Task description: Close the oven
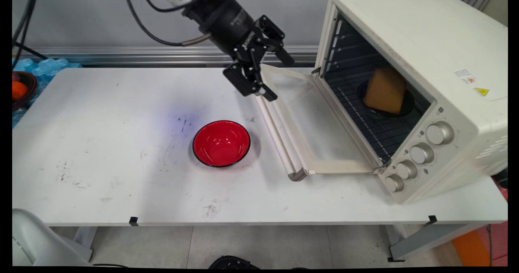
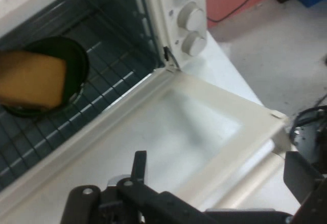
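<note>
The gripper (image 1: 272,76) hangs with jaws wide apart, holding nothing, above the far end of the lowered oven door (image 1: 320,123). Inside the oven (image 1: 425,62), bread (image 1: 385,89) sits on a dark plate (image 1: 407,104). A red bowl (image 1: 221,143) stands on the table (image 1: 101,151).

cream oven (image 1: 421,58), red bowl (image 1: 221,143) with black rim, orange-brown block (image 1: 385,90) on black dish (image 1: 406,106).

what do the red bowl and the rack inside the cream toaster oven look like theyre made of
Red bowl with black rim: glossy, likely lacquered plastic or melamine, judging by the soft sheen. Dark grid rack in the cream toaster oven: thin parallel wires, probably metal.
</note>
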Controlling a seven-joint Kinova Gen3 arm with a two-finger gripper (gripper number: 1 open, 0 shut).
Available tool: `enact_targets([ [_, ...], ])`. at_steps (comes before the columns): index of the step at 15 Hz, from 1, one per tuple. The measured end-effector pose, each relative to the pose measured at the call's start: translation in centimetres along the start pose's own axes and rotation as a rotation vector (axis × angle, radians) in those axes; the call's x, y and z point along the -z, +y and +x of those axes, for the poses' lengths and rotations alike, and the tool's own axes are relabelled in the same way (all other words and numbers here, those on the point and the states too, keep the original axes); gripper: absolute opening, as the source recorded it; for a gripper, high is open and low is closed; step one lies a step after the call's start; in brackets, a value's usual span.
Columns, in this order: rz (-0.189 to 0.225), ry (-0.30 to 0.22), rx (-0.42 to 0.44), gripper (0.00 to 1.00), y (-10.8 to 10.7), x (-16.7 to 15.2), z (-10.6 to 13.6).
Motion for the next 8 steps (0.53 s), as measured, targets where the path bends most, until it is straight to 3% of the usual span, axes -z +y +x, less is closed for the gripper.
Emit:
enact_targets([
  [8, -0.065, 0.012, 0.031, 1.0, 1.3, 3.0, -0.4],
])
